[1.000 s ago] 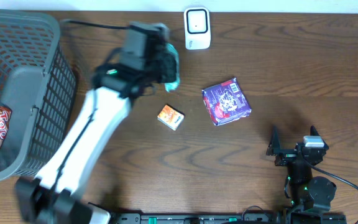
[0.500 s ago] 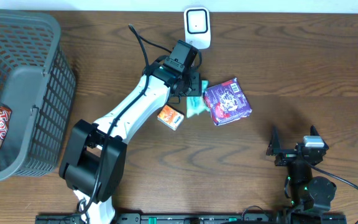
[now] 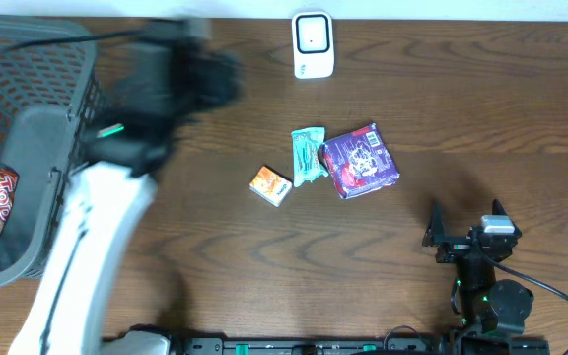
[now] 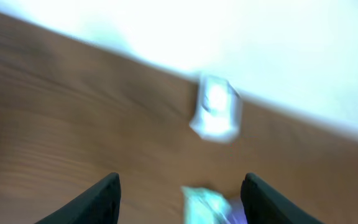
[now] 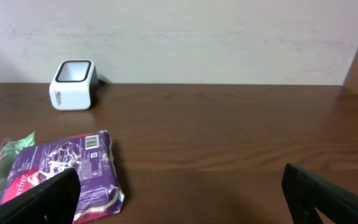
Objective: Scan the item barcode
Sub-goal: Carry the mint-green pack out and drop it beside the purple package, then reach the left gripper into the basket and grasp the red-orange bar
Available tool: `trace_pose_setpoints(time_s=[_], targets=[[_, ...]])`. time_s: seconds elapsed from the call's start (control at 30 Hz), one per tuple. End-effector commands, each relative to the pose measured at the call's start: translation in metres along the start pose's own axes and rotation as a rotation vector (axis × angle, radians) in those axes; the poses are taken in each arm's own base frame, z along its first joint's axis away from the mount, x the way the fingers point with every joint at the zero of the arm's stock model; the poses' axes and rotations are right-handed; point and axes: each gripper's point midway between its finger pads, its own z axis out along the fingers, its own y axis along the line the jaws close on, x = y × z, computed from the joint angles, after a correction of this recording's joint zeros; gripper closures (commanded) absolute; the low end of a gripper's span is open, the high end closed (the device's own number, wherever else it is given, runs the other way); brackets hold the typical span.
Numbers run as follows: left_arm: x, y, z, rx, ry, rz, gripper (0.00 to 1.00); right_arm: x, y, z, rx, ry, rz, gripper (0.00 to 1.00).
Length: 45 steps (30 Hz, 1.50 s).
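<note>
Presently: left gripper (image 4: 182, 180), jaws apart, empty, far left by the basket (image 3: 57, 59). Right gripper (image 5: 180, 171), jaws wide, empty, near right. Green packet (image 3: 308, 155) lay mid-table, just beside the purple packet (image 3: 360, 161), nearer than the scanner (image 3: 313, 44). Step judged: no item in hand; next calls for gripping one and presenting its barcode.

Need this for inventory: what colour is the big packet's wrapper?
Purple, with white print; the packet shows best in the right wrist view.

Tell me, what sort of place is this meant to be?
Probably a mock shop checkout on a wooden table: a white barcode scanner stands at the back, a grey shopping basket sits to one side, and small packaged goods like the purple packet lie between.
</note>
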Motion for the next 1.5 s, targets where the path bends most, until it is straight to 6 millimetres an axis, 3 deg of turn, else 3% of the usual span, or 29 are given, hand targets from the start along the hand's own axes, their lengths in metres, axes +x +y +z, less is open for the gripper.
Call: trace_pose_setpoints(time_s=[0.0,0.1,0.23,0.3,0.47,0.57,0.87,1.03,1.2,1.47], targets=[[-0.054,0.095,-0.054,-0.302,-0.209,-0.051,0.38,0.0,-0.003,0.0,0.01,-0.001,0.011,0.01],[-0.073,0.17,-0.09,-0.527,-0.273,-0.066,0.38,0.0,-0.003,0.0,0.01,-0.001,0.011,0.01],[-0.068,0.24,-0.105,-0.704,-0.225,-0.104,0.33,0.0,-0.003,0.0,0.01,-0.001,0.011,0.01],[-0.06,0.276,-0.103,-0.773,-0.173,-0.134,0.32,0.0,-0.003,0.0,0.01,-0.001,0.011,0.01],[-0.031,0.328,-0.072,-0.836,0.055,-0.01,0.28,0.0,-0.003,0.0,0.01,-0.001,0.011,0.01],[-0.007,0.351,-0.056,-0.854,0.207,0.065,0.28,0.0,-0.003,0.0,0.01,-0.001,0.011,0.01],[0.039,0.406,-0.04,-0.917,0.539,0.295,0.28,0.0,-0.003,0.0,0.01,-0.001,0.011,0.01],[0.062,0.435,-0.043,-0.902,0.604,0.243,0.28,0.0,-0.003,0.0,0.01,-0.001,0.011,0.01],[0.085,0.448,-0.032,-0.758,0.642,0.245,0.28,0.0,-0.003,0.0,0.01,-0.001,0.011,0.01],[0.112,0.48,-0.019,-0.715,0.736,0.303,0.29,0.0,-0.003,0.0,0.01,-0.001,0.011,0.01]])
